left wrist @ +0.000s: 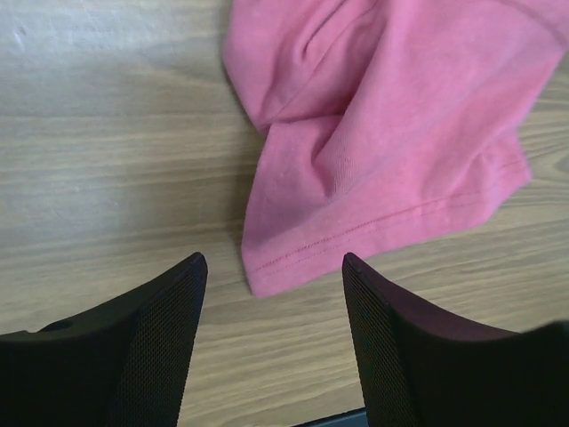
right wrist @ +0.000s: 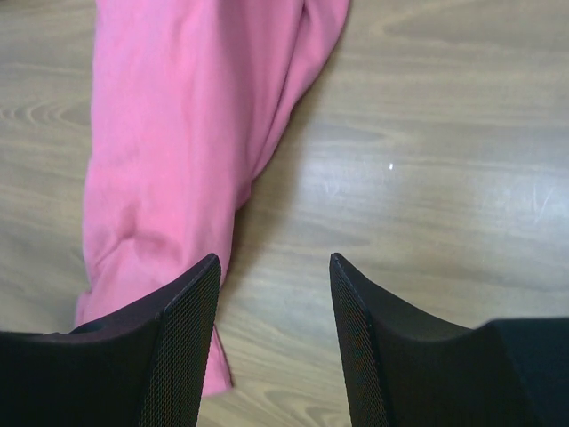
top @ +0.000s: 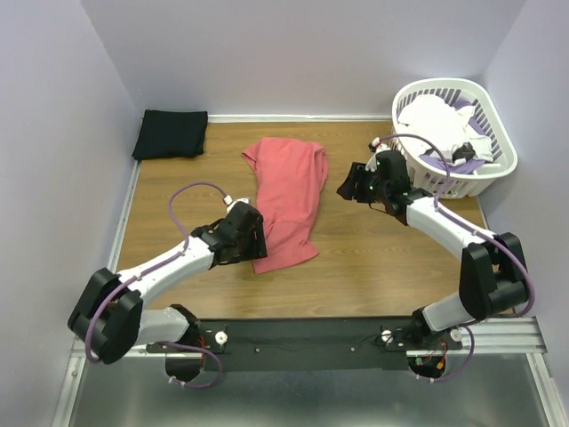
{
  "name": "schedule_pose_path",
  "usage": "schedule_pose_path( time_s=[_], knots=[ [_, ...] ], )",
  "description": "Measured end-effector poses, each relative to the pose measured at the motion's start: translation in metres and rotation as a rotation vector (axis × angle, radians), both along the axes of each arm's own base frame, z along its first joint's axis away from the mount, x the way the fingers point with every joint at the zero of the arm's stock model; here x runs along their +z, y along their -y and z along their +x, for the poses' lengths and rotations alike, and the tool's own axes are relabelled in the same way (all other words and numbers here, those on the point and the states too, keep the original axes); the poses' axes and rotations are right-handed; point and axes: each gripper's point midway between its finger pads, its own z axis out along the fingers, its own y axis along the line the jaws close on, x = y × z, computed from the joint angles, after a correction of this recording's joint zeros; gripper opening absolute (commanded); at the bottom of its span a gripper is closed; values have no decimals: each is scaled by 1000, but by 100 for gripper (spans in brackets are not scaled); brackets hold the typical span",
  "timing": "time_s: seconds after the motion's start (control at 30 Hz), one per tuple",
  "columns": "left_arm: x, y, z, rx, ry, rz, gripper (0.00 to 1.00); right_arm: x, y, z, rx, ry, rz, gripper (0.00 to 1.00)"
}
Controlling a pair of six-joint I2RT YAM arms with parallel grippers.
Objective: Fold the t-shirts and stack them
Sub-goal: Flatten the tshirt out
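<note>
You are working with the coral-red t-shirt [top: 286, 200], which is lying in a long, loosely doubled strip down the middle of the table [top: 373, 267]. Its collar end is pointing toward the far wall and its hem [left wrist: 373, 227] is lying nearest the arm bases. The black t-shirt [top: 170, 133] is sitting folded in the far left corner, well apart from the red one. The left gripper [left wrist: 273, 260] is hovering just beside the near left corner of the hem, fingers spread and grasping nothing, with that corner lying in line with the gap between them. The right gripper [right wrist: 274, 258] is hovering over bare wood just beside the shirt's right edge, fingers likewise parted and empty. You should be treating this cloth as light, limp and unable to hold its own shape: it is likely to be draping, sagging and dragging wherever it is unsupported, and a single-point lift is likely to be bunching it. You are best taking hold at the stitched hem corner, where the layers are thickest, and at a matching point on the opposite edge. Make sure each pinch is catching every layer, because a thin pinch is likely to be slipping off or peeling up the top layer only.
</note>
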Motion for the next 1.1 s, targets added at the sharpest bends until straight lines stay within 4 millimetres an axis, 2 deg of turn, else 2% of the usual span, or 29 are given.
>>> schedule_pose_path(
  time_s=[0.1,0.2,0.37,0.6,0.8,0.87,0.9,0.93,1.1],
  knots=[
    [-9,4,-6,-4,-31,51,70,-8,4,-19,10,-23,2,60],
    [-19,7,-15,-15,-69,103,68,-4,7,-30,15,-15,8,60],
    [-30,6,-23,-12,-104,174,63,9,7,-31,21,23,13,60],
    [-37,3,-23,7,-115,229,58,4,8,-33,33,16,3,61],
    [-42,6,-21,7,-117,246,37,0,8,-36,39,8,-1,61],
    [-42,8,-20,4,-114,244,23,-1,8,-36,40,7,-3,61],
    [-42,10,-19,6,-111,238,8,-2,8,-36,40,5,-4,61],
    [-42,12,-19,6,-109,235,1,-3,8,-36,41,4,-5,61],
    [-40,15,-17,5,-102,227,0,-9,5,-38,66,-10,-6,61]
  ],
)
